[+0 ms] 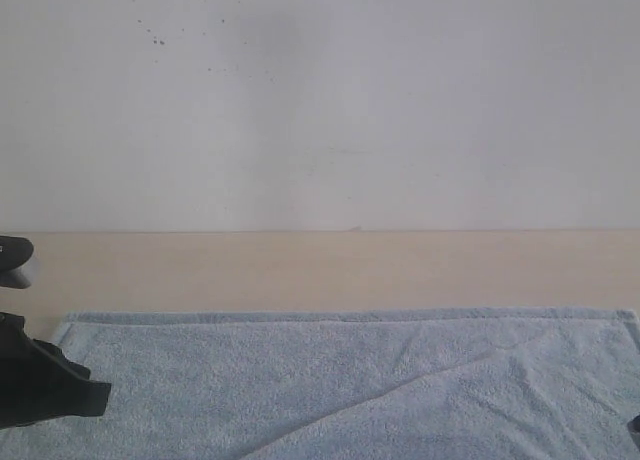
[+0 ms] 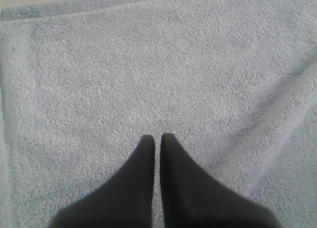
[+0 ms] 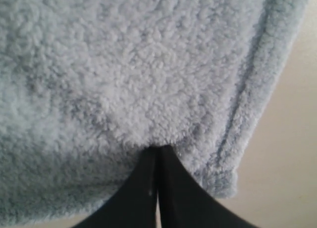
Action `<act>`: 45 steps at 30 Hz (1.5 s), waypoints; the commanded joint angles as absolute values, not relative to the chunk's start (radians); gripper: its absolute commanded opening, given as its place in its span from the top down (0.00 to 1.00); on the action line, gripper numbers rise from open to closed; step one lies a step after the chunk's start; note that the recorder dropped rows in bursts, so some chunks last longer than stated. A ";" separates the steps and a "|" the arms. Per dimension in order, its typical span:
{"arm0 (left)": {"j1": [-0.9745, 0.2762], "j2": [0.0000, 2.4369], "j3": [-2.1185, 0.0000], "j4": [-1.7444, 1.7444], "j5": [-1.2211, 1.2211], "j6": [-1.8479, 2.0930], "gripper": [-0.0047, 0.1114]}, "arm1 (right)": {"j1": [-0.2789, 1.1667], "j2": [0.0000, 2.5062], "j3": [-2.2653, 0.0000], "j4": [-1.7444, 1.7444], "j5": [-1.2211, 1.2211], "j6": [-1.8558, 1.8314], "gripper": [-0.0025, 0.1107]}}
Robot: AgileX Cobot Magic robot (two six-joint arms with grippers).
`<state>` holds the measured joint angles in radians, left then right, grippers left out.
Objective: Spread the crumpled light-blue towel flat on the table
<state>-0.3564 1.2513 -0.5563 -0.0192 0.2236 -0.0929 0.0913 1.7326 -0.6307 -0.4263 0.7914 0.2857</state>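
Note:
The light-blue towel (image 1: 340, 380) lies spread over the near part of the beige table (image 1: 330, 270), its far hem straight, with one diagonal crease across its right half. My left gripper (image 1: 60, 390) sits at the towel's left end. In the left wrist view the left gripper (image 2: 157, 136) is shut above flat towel pile (image 2: 148, 69), with nothing between the fingers. My right gripper (image 3: 158, 148) is shut, its tips buried in a puffed bulge of towel (image 3: 124, 79) close to a hemmed corner (image 3: 223, 186). Only a dark sliver of the right gripper (image 1: 635, 425) shows in the exterior view.
Bare tabletop runs behind the towel up to the grey-white wall (image 1: 320, 100). A dark rounded part (image 1: 12, 252) pokes in at the left edge above the left gripper. Bare table (image 3: 292, 153) shows beside the towel's corner in the right wrist view.

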 commanded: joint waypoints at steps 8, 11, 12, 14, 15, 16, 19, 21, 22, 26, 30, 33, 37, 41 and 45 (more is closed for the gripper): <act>-0.361 1.228 -0.553 -0.029 0.210 -0.088 0.93 | 0.090 1.843 -0.631 -0.459 0.846 0.340 0.98; -0.361 1.229 -0.553 -0.029 0.208 -0.088 0.93 | 0.090 1.739 -0.659 -0.461 0.826 0.342 0.98; -0.361 1.229 -0.553 -0.029 0.206 -0.088 0.93 | 0.090 1.694 -0.673 -0.455 0.818 0.342 0.98; -0.361 1.229 -0.553 -0.029 0.206 -0.088 0.93 | 0.090 1.638 -0.690 -0.421 0.801 0.342 0.98; -0.361 1.229 -0.553 -0.029 0.206 -0.088 0.93 | 0.090 1.611 -0.692 -0.407 0.791 0.342 0.98; -0.361 1.229 -0.553 -0.029 0.206 -0.075 0.93 | 0.090 1.587 -0.692 -0.403 0.785 0.342 0.98; -0.361 1.229 -0.553 -0.029 0.206 -0.044 0.93 | 0.090 1.533 -0.692 -0.392 0.787 0.342 0.98; -0.361 1.229 -0.553 -0.029 0.206 -0.042 0.93 | 0.090 1.506 -0.692 -0.389 0.783 0.342 0.98; -0.361 1.229 -0.553 -0.029 0.206 -0.042 0.93 | 0.090 1.504 -0.692 -0.389 0.783 0.334 0.98; -0.361 1.229 -0.553 -0.029 0.229 -0.043 0.93 | 0.090 1.502 -0.685 -0.442 0.789 0.320 0.98; -0.361 1.229 -0.553 -0.029 0.238 -0.043 0.93 | 0.090 1.502 -0.685 -0.603 0.697 0.440 0.98; -0.361 1.229 -0.553 -0.037 0.221 -0.043 0.93 | 0.090 1.502 -0.685 -0.688 0.559 0.490 0.98; -0.361 1.229 -0.553 -0.077 0.198 -0.053 0.93 | 0.042 1.515 -0.718 -0.915 0.225 0.778 0.98; -0.361 1.229 -0.553 -0.108 0.198 -0.053 0.93 | -0.102 1.603 -0.820 -0.929 0.047 1.126 0.98; -0.361 1.229 -0.553 -0.121 0.174 -0.053 0.93 | -0.130 1.721 -0.894 -0.937 0.100 0.834 0.98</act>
<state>-0.3564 1.2307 -0.5559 -0.0986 0.2001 -0.0485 -0.1142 1.6539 -0.8589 -0.9163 0.0792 0.9891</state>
